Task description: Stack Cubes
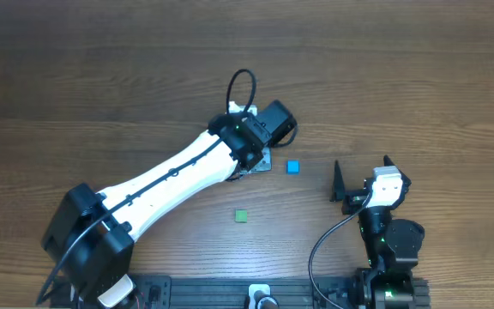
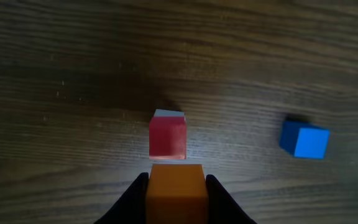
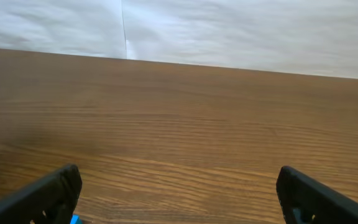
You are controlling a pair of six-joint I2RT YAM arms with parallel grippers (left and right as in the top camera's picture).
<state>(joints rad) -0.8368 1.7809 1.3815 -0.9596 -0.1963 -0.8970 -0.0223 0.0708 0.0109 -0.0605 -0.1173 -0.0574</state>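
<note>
Wood-grain table is running under both arms in the top view, where I am seeing the left arm lying across to the middle, a blue cube beside its wrist, a green cube nearer the bases, and the right gripper hanging spread wide and empty. Left wrist view is showing the left gripper clamping an orange cube just short of a red cube sitting on a white cube. Right wrist view is showing parted fingers over the wood, so I am judging red is already stacked on white, with orange going next.
</note>
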